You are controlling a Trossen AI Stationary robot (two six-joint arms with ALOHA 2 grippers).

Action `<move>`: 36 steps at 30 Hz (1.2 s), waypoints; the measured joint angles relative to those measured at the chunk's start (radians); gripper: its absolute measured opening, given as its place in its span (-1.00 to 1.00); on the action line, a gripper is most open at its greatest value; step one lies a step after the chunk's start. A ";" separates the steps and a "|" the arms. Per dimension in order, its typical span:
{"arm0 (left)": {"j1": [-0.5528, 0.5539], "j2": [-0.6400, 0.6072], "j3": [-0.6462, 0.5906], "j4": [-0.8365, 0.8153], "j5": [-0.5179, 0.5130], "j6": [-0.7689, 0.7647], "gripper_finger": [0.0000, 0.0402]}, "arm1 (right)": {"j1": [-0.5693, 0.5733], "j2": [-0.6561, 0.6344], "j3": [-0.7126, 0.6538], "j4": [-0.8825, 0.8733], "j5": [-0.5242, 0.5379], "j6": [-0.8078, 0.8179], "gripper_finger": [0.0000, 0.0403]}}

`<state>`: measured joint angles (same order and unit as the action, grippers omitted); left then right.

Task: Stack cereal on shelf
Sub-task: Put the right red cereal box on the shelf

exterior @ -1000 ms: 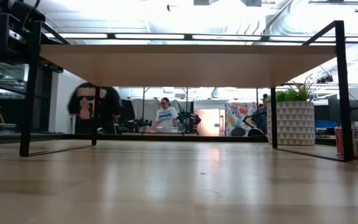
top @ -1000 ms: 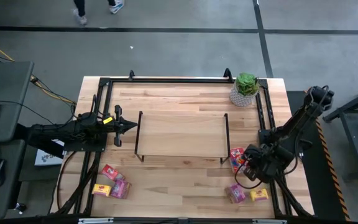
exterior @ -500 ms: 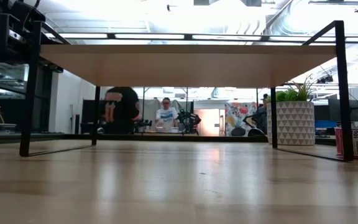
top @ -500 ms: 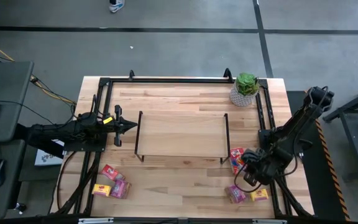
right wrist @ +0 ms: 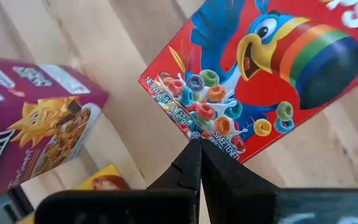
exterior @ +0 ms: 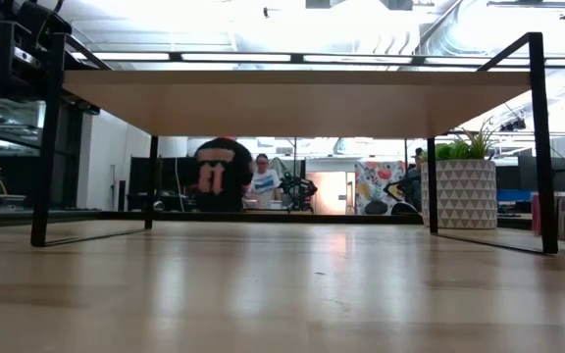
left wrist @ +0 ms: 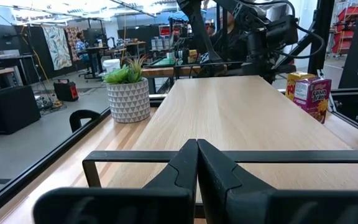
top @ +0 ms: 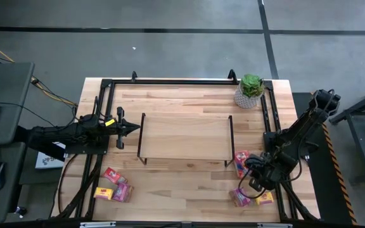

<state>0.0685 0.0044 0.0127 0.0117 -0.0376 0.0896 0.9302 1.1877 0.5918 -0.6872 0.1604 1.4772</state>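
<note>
Right wrist view puts your right hand, fingers pressed together and holding nothing, just above the red cereal box lying flat on the worktop; it looks light, stiff, crushable, so grip its narrow edges.

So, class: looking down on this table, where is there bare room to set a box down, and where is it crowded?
Free: the shelf top, and the tabletop strip between the two cereal clusters. Crowded: the left cereal boxes, and the right cereal boxes under the shut right gripper. The plant fills one far corner.
</note>
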 joint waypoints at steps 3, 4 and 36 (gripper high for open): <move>0.000 0.000 0.000 0.000 0.000 0.000 -0.98 | 0.000 0.002 -0.001 0.009 -0.027 -0.002 -1.00; 0.000 0.000 0.000 0.000 0.000 0.000 -0.98 | 0.000 0.002 -0.001 0.006 -0.033 -0.002 -1.00; 0.000 0.000 0.000 0.000 0.000 0.000 -0.98 | 0.000 0.041 -0.004 -0.057 -0.032 0.006 -1.00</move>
<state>0.0685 0.0045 0.0125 0.0116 -0.0376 0.0895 0.9300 1.2292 0.5880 -0.7444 0.1289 1.4834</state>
